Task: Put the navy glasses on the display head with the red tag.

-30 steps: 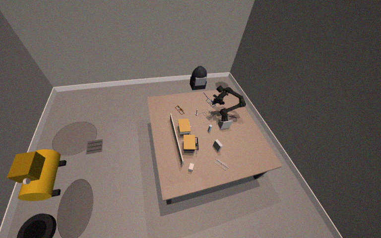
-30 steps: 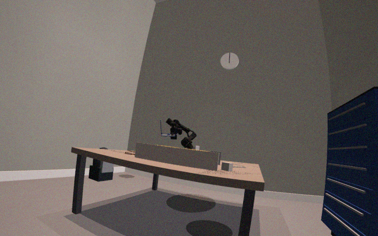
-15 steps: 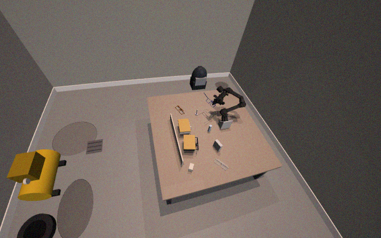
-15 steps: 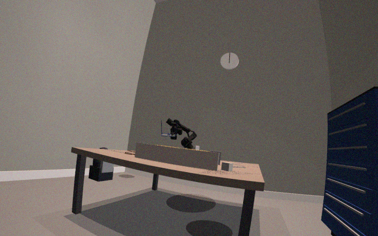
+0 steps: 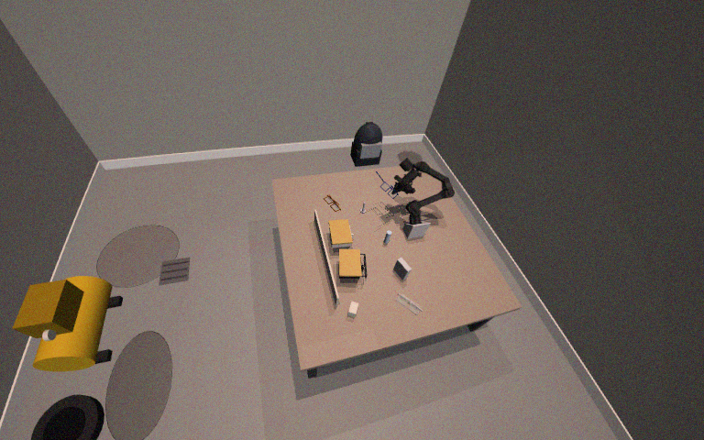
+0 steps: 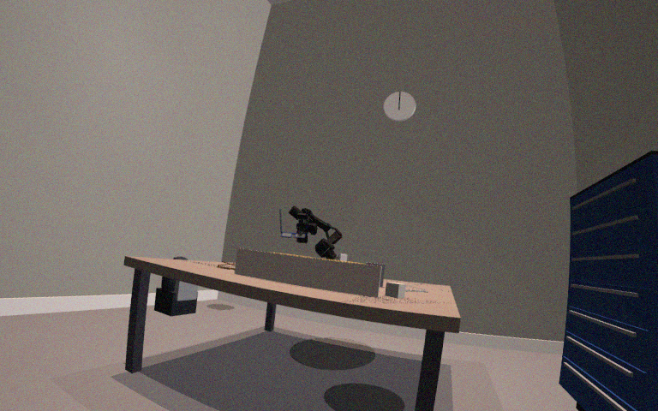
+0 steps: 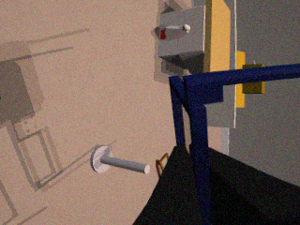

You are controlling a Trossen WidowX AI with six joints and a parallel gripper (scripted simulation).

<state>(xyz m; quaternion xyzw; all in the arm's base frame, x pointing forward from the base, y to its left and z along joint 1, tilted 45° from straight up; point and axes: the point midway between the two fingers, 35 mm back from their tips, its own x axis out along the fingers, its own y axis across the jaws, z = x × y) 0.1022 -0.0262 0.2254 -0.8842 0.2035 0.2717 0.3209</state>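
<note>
The navy glasses (image 5: 379, 177) (image 6: 288, 235) (image 7: 201, 141) are in the air above the table. My gripper (image 5: 395, 190) (image 6: 301, 237) (image 7: 187, 154) is shut on their front frame. One temple points up in the exterior view; in the wrist view a temple runs off to the right. The display head with the red tag (image 7: 163, 34) is a grey block (image 7: 187, 44) with an orange top (image 5: 340, 232) (image 7: 217, 37) and a pale nose peg. It wears no glasses and stands well apart from the navy pair. The other head (image 5: 349, 262) wears black glasses.
A small peg stand (image 5: 363, 210) (image 7: 124, 164) and orange glasses (image 5: 332, 203) lie on the near approach side. A long low panel (image 5: 325, 259) (image 6: 305, 271) stands behind the heads. A blue cylinder (image 5: 388, 237), a grey box (image 5: 401, 269), and pale glasses (image 5: 409, 303) are elsewhere on the table.
</note>
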